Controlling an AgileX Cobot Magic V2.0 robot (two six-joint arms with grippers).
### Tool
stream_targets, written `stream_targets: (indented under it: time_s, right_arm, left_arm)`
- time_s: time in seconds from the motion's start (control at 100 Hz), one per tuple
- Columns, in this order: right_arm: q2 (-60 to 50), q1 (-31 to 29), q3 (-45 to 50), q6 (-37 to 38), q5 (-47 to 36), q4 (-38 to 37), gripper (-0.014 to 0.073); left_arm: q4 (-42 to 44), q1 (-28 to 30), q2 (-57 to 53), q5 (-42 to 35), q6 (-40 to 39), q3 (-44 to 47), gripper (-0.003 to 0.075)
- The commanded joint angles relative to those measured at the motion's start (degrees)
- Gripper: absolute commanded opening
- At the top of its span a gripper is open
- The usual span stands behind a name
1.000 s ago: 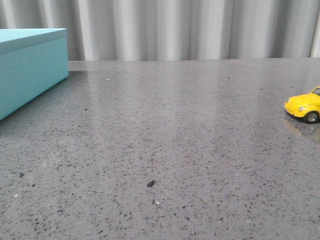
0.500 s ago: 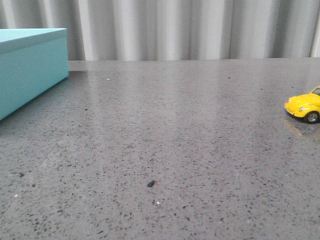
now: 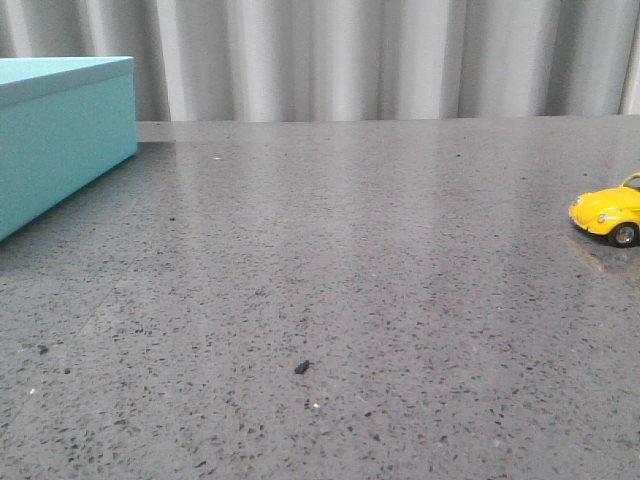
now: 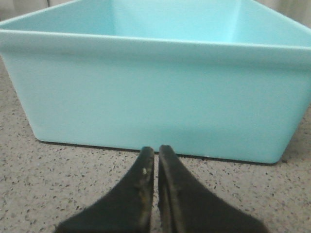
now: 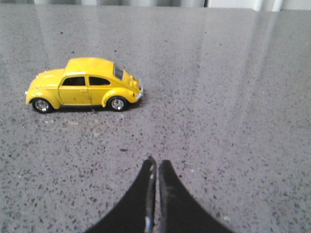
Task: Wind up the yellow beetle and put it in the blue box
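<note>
The yellow beetle [image 3: 610,213] stands on its wheels at the table's right edge in the front view, partly cut off by the frame. The right wrist view shows the whole yellow beetle [image 5: 83,91] side-on, a little ahead of my right gripper [image 5: 157,164], which is shut and empty. The blue box [image 3: 62,135] sits at the far left of the table. In the left wrist view the blue box [image 4: 155,97] shows its near wall and its inside. My left gripper [image 4: 156,151] is shut, empty, just short of that wall. Neither gripper shows in the front view.
A grey speckled stone table [image 3: 330,260] spreads between box and car. A small dark crumb [image 3: 301,367] lies near the front middle. Pale pleated curtains [image 3: 380,60] hang behind the table's far edge.
</note>
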Motion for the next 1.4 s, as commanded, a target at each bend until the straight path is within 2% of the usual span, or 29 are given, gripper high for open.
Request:
stream_targets:
  time_s: [0.0, 0.13, 0.23, 0.45, 0.6, 0.73, 1.39]
  right_arm:
    - [-1.14, -0.33, 1.17, -0.39, -7.08, -0.45, -0.0041]
    - [-1.14, -0.33, 1.17, -0.39, -9.47, -0.45, -0.0041]
    - [-1.14, -0.33, 1.17, -0.39, -10.31, -0.45, -0.0041]
    - [-1.14, -0.33, 1.17, -0.39, -12.16, -0.29, -0.0041]
    - [-1.14, -0.33, 1.17, -0.39, -15.50, 2.52, -0.0041]
    - [-1.14, -0.33, 1.17, -0.39, -14.69, 2.52, -0.0041]
    - [-1.14, -0.33, 0.54, -0.39, -14.12, 2.52, -0.0041]
  left_arm:
    - [-0.65, 0.12, -1.77, -5.79, -0.58, 1.48, -0.0021]
    - [-1.90, 0.12, -1.77, -7.20, -0.58, 1.48, -0.0021]
    - [-8.03, 0.12, -1.77, -9.11, -0.69, 1.48, -0.0021]
    - [-8.04, 0.12, -1.77, -9.14, -0.69, 1.48, -0.0021]
    - [-8.04, 0.12, -1.77, -10.99, -0.69, 1.48, -0.0021]
    - [-8.04, 0.12, -1.77, -13.90, -0.69, 1.48, -0.0021]
    - [-8.04, 0.12, -1.77, -13.02, -0.69, -0.20, -0.0021]
